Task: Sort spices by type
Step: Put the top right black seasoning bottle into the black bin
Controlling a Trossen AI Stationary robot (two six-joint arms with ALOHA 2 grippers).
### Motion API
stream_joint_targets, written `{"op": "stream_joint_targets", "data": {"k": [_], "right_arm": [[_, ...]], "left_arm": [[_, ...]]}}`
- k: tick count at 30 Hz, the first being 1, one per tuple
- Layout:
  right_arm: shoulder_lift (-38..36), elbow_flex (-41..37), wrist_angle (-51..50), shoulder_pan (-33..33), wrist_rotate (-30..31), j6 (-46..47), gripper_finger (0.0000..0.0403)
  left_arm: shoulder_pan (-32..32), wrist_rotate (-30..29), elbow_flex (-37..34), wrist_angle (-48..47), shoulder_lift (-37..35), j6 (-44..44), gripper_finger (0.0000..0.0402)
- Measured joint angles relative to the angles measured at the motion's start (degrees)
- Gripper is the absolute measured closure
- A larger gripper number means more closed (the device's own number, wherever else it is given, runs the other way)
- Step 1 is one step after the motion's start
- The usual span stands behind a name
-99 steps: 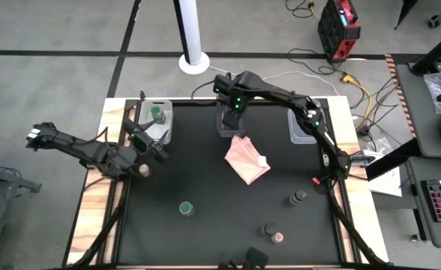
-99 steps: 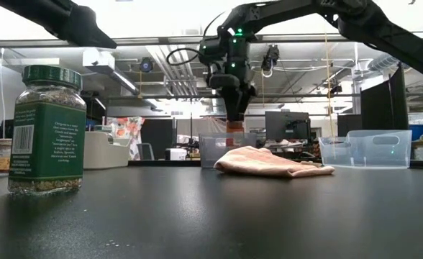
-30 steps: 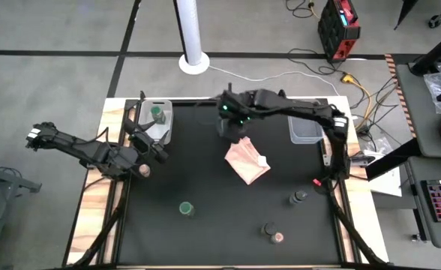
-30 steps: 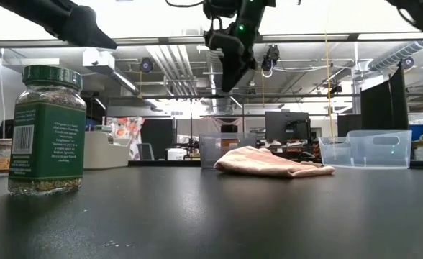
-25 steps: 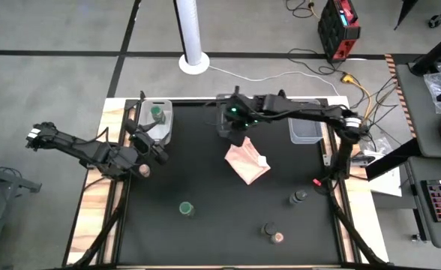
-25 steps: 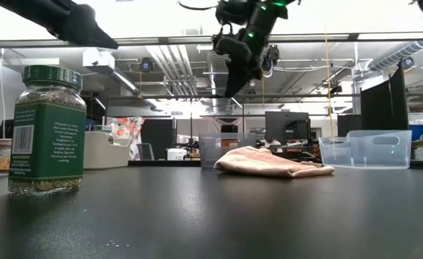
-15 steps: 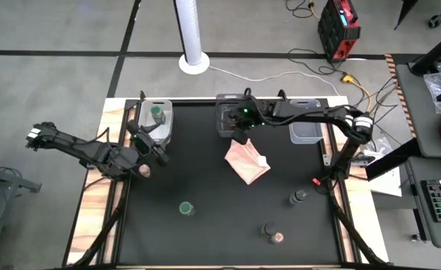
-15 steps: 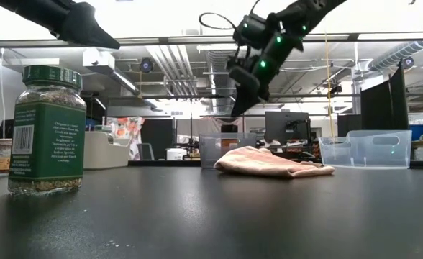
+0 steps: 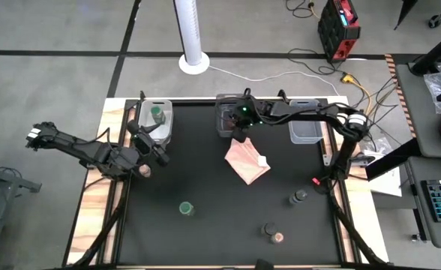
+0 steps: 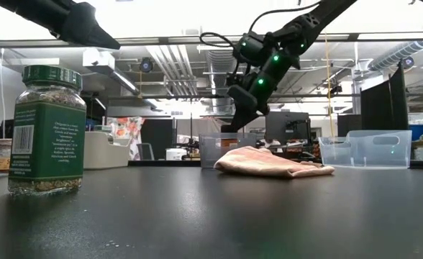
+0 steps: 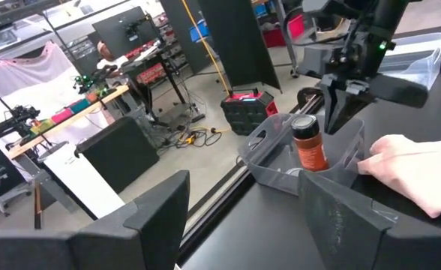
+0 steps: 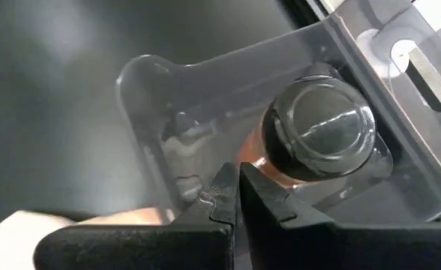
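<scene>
From above, the right gripper (image 9: 239,135) has swung away from directly over the middle bin (image 9: 228,120) and now hangs at that bin's near edge, above the far corner of the pink cloth (image 9: 247,160). The left gripper (image 9: 150,152) waits by the left bin (image 9: 165,124), which holds a green-lidded jar (image 9: 155,113). A second green-lidded jar (image 9: 185,208), two dark-lidded jars (image 9: 299,197) (image 9: 268,229) and two pinkish-lidded jars (image 9: 278,238) remain loose on the table.

At table height, the right arm has dropped and tilted since a second ago; its gripper (image 10: 229,126) points down toward the middle bin (image 10: 219,151) with nothing in it.

The left wrist view shows its own fingers (image 11: 160,217) spread and empty, and a dark-lidded jar (image 11: 307,142) standing upright inside the middle bin.

The right wrist view shows its fingers (image 12: 220,199) pressed shut on nothing, the delivered jar (image 12: 319,131) below. That jar looks sorted; five remain.
</scene>
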Motion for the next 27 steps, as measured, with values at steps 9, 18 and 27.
{"op": "stream_joint_targets", "data": {"k": [9,18,27], "right_arm": [[0.8,0.0,2.2,-1.1,0.3,0.0,0.0394],[2.4,0.0,4.3,-2.1,0.4,0.3,0.0394],[3.8,0.0,7.5,-2.4,3.7,0.0,0.0394]], "left_arm": [[0.0,0.0,0.0,0.0,0.0,0.0,0.0168],[0.0,0.0,0.0,0.0,0.0,0.0,0.0168],[0.0,0.0,0.0,0.0,0.1,0.0,0.0168]]}}
